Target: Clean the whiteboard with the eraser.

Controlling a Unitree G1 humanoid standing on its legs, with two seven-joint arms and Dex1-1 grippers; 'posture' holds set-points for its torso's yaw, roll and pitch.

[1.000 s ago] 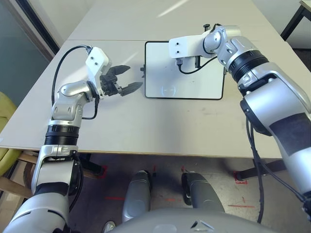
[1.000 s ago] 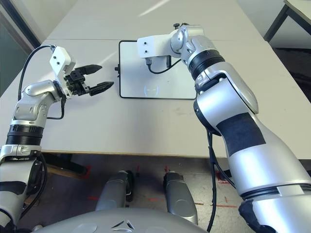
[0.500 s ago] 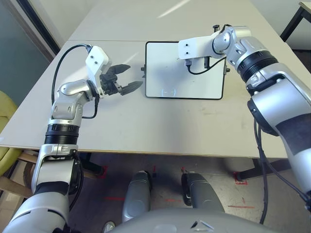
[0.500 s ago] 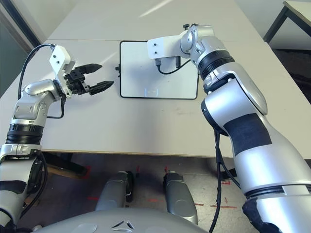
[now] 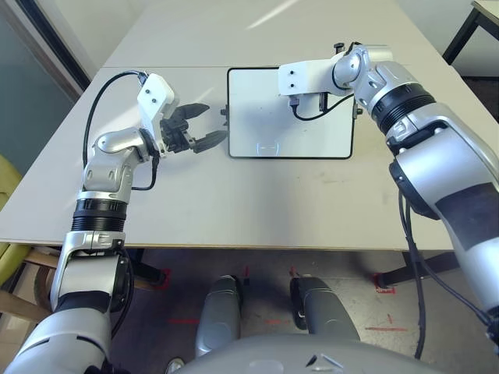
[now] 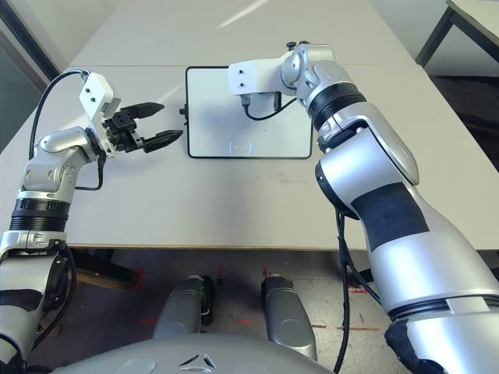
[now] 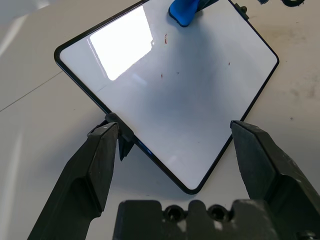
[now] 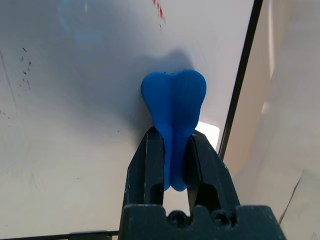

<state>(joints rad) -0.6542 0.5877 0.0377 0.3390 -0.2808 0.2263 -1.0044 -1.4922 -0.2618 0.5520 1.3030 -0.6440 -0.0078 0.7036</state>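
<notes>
The eraser (image 8: 173, 107) is pinched at its narrow waist between the two black fingers of the right pincer (image 8: 172, 165), its broad end pressed onto the whiteboard (image 5: 257, 117) near the board's far right edge. That grip leaves the wide face free to rub the surface, and the downward slant of the wrist seems meant to keep pressure on it. The whiteboard lies flat on the tabletop (image 5: 234, 195), a long side towards the robot. Small red and dark specks (image 7: 170, 75) remain on its surface, so the wiping looks unfinished. The left pincer (image 5: 204, 126) hovers just beside the board's left short side with its fingers spread and grasping nothing. One finger sits next to the small black knob (image 7: 121, 137) there, probably ready to steady the board against sliding.
</notes>
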